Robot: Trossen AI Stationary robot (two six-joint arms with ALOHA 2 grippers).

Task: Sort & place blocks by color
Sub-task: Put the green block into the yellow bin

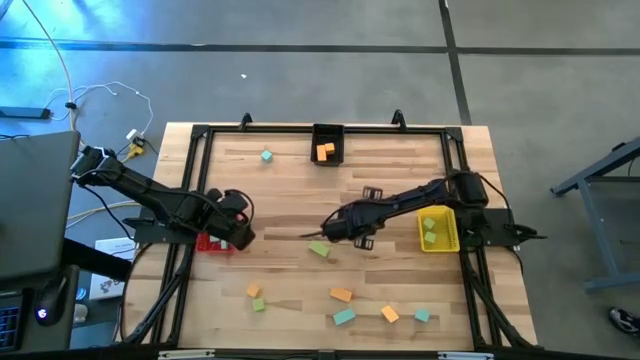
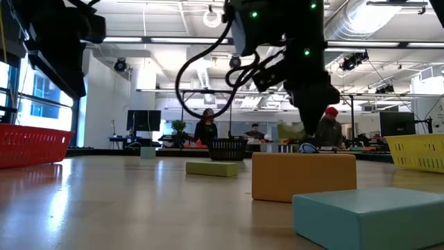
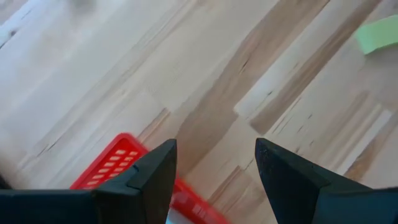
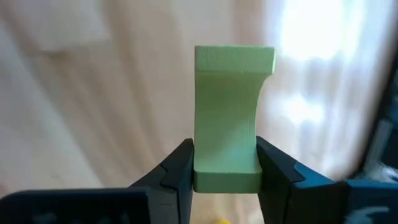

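While clear of edges, right end effector (image 4: 225, 165) grips green block (image 4: 229, 112).

One yellow-green block (image 4: 227, 118) was pinched in the right gripper (image 4: 225, 163); other orange, teal and green blocks (image 1: 341, 295) lay scattered on the desk (image 1: 290, 180).

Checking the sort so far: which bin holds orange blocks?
The black bin at the table's far edge; the yellow bin holds green blocks, and the red bin sits under the left gripper.

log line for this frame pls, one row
right end effector: shut on yellow-green block, above table centre | left end effector: open, empty, over red bin | yellow bin: two yellow-green blocks inside
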